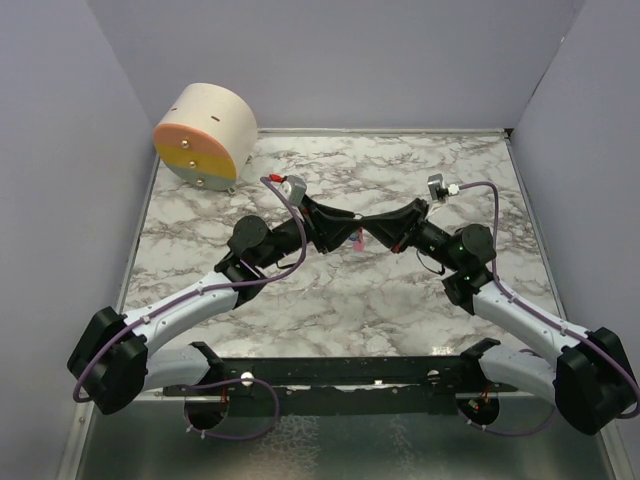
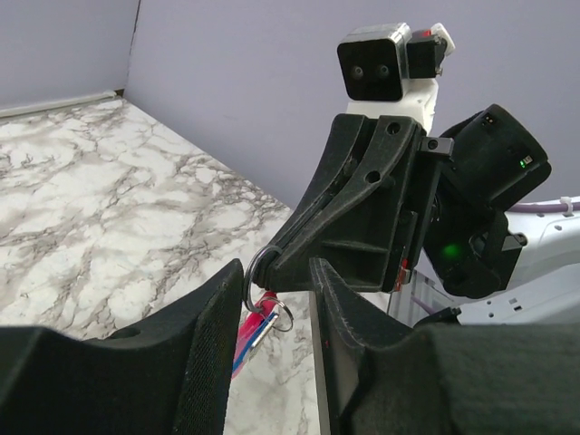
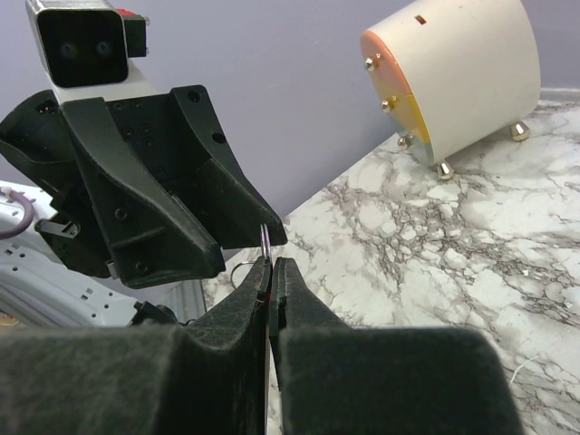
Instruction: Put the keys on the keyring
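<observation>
Both grippers meet above the middle of the marble table [image 1: 330, 300]. My right gripper [image 3: 271, 260] is shut on the thin metal ring of the keyring [image 3: 265, 240], which stands edge-on above its fingertips. In the left wrist view that keyring [image 2: 252, 272] hangs from the right gripper's tip, with the pink key [image 2: 245, 333] and the edge of a blue tag [image 2: 257, 332] dangling below it beside a smaller ring [image 2: 284, 315]. My left gripper [image 2: 275, 268] is open, its fingers on either side of the hanging bunch and holding nothing. In the top view only a pink speck of the key [image 1: 357, 243] shows.
A cream cylinder with an orange and yellow face and brass knobs [image 1: 205, 135] lies at the back left corner, also seen as the cylinder [image 3: 453, 82] in the right wrist view. Lilac walls close the table on three sides.
</observation>
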You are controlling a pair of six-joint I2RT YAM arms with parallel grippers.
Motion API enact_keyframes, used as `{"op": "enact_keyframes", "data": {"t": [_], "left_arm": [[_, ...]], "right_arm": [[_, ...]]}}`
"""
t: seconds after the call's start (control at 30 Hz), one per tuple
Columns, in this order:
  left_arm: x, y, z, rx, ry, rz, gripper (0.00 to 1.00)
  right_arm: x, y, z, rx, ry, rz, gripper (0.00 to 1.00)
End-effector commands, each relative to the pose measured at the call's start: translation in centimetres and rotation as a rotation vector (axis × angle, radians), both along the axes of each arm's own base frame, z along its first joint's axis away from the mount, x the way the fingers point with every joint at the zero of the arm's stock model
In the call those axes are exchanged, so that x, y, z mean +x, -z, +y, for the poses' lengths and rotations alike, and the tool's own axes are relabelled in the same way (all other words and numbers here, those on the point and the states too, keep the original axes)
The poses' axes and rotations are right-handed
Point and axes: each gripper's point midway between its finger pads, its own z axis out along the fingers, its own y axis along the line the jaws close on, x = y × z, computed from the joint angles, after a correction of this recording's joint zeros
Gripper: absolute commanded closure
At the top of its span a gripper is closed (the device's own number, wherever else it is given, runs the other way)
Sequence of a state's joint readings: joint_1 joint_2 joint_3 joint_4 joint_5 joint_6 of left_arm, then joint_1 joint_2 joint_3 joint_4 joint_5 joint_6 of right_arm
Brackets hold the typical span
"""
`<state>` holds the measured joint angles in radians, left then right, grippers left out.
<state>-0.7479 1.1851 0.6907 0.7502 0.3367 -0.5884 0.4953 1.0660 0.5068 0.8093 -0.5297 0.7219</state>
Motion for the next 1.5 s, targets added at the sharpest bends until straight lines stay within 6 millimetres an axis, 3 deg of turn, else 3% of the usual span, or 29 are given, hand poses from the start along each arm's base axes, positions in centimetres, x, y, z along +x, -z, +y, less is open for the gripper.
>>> {"op": "enact_keyframes", "data": {"t": [0.0,0.57,0.93,1.47], "left_arm": [[-1.3,-2.7,0.5,-0.055,0.033,-0.078,0.62],[-1.2,-2.0,0.5,-0.042,0.035,-0.068,0.68],[-1.2,-1.6,0.2,-0.036,0.056,-0.058,0.79],[-1.7,-0.5,-0.1,-0.034,0.091,-0.032,0.8]], "right_arm": [[-0.3,-1.8,0.0,0.02,-0.021,-0.052,0.99],[-1.0,-2.6,-0.3,0.03,-0.031,-0.075,0.99],[-1.0,-2.7,-0.2,0.037,-0.038,-0.075,0.99],[-1.0,-2.9,-0.1,0.046,-0.045,-0.076,0.99]]}}
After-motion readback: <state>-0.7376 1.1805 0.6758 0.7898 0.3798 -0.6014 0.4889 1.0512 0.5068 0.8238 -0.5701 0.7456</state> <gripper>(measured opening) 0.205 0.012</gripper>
